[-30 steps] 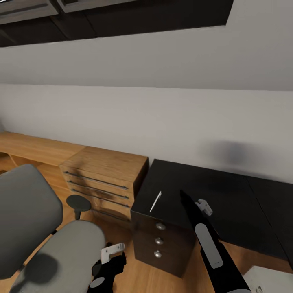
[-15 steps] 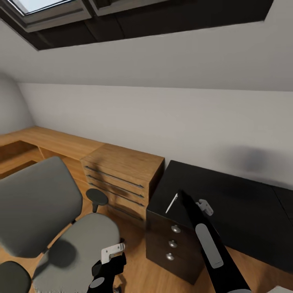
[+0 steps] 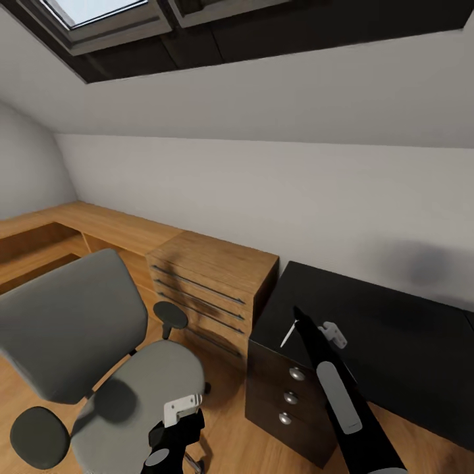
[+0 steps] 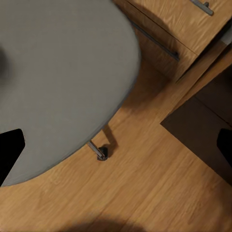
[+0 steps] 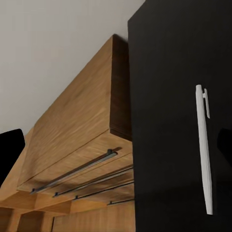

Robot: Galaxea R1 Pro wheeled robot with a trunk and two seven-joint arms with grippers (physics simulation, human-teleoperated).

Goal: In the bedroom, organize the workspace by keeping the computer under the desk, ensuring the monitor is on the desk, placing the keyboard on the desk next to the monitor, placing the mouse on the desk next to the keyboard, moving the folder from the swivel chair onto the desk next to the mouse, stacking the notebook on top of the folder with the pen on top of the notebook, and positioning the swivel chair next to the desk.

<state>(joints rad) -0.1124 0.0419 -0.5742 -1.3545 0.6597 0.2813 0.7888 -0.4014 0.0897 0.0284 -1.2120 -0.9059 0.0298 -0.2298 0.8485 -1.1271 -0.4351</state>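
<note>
1. Pen [image 3: 288, 334] lies on the table [image 3: 395, 342] near its corner, just beside the right pincer [image 3: 331, 334].
2. Pen's long axis runs at a slant across the pincer's reach.
3. Right pincer spread, empty; left pincer [image 3: 182, 406] well apart.

Soft, even daylight; sharp simulator renders.
Skylight [image 3: 99, 13] glows overhead; blurred shadows smudge the pale grey wall [image 3: 263, 184] and grey upholstered chair seat [image 3: 145, 395].

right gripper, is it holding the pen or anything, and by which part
Nothing is held. The right gripper is open above the desk; the pen lies flat on the desk top, ungripped.
</note>
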